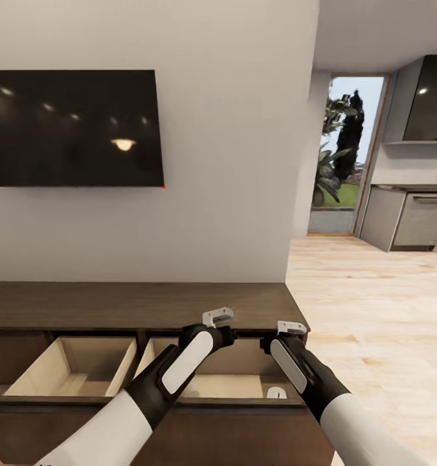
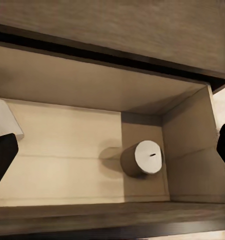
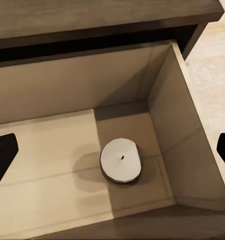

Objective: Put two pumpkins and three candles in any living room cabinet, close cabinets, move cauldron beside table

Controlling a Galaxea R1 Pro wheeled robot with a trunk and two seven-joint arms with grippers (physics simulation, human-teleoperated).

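Note:
The long dark-brown cabinet (image 1: 134,304) stands against the wall with two top drawers pulled open. One grey-beige candle (image 1: 276,392) stands upright in the right drawer's near right corner, also seen as the candle (image 2: 142,159) and the candle (image 3: 121,160). The left drawer (image 1: 76,372) looks empty. My left gripper (image 1: 218,319) and right gripper (image 1: 291,329) hover above the right drawer, both open and holding nothing. Dark fingertips (image 3: 2,155) show at the edges of the wrist views. The pumpkins, cauldron and table are out of view.
A black TV (image 1: 76,129) hangs on the wall above the cabinet. Light wood floor (image 1: 373,310) stretches to the right toward a glass door (image 1: 347,155) and grey kitchen units (image 1: 412,220).

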